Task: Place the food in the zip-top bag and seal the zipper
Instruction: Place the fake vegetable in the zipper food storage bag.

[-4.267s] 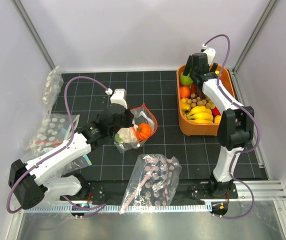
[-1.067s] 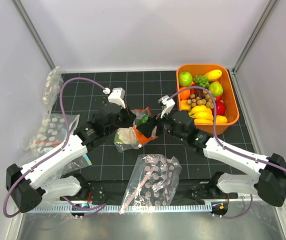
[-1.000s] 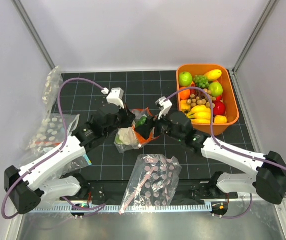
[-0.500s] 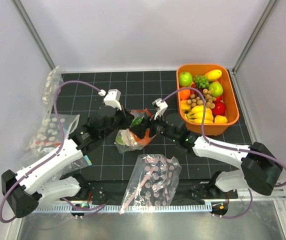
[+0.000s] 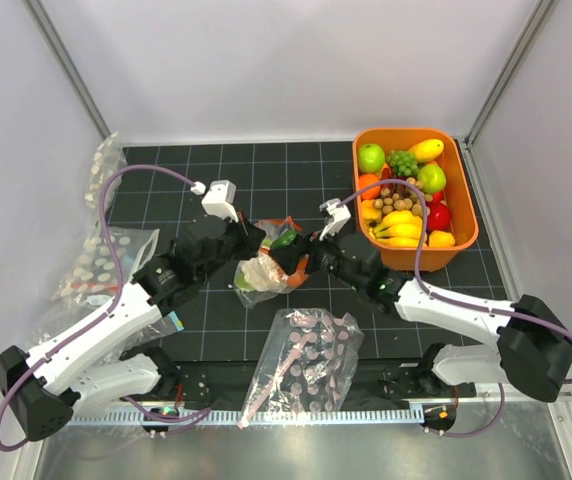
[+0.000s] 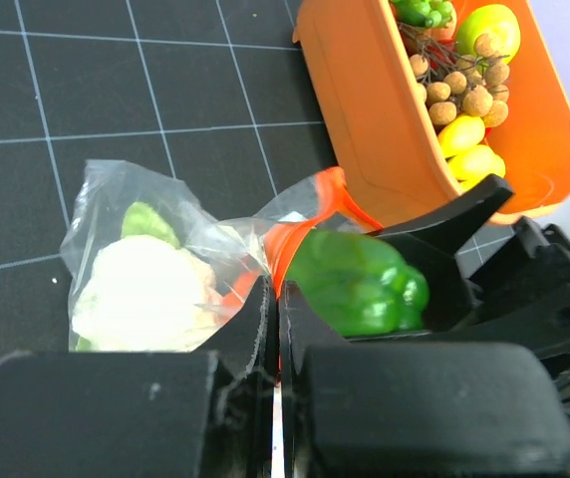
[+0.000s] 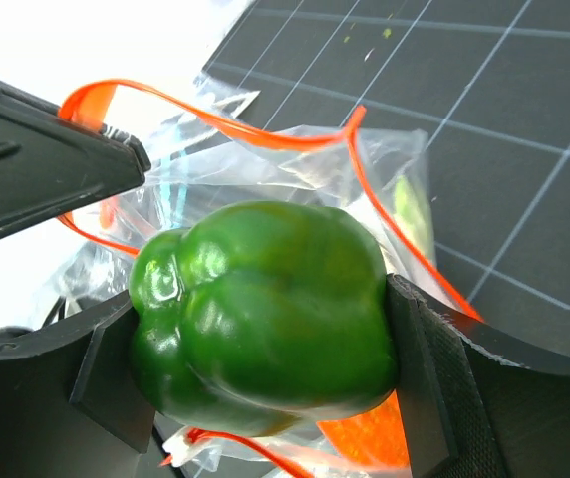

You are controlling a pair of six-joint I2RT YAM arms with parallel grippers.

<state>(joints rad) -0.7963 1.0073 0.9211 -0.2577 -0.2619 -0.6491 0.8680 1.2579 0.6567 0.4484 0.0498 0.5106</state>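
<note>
My right pincer [image 7: 255, 344] clenches the bell pepper [image 7: 265, 284] just at the zip-top bag [image 6: 116, 214] mouth, whose rim my left pincer [image 6: 273, 314] pinches.

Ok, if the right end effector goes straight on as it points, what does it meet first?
Probably the open mouth of the zip-top bag: the bell pepper it grips sits at the zipper loop. The left end effector, pinching that rim, is close; depth unclear.

Your left gripper [image 6: 273, 299] pinches the zip-top bag [image 6: 106, 199] at its zipper [image 6: 327, 182].
Its fingers press together on the orange-red strip. The cauliflower [image 6: 145, 294] lies inside the bag. The green bell pepper [image 6: 350, 284] sits at the mouth, clamped by the right gripper [image 6: 390, 287], with the orange bin [image 6: 365, 129] behind.
</note>
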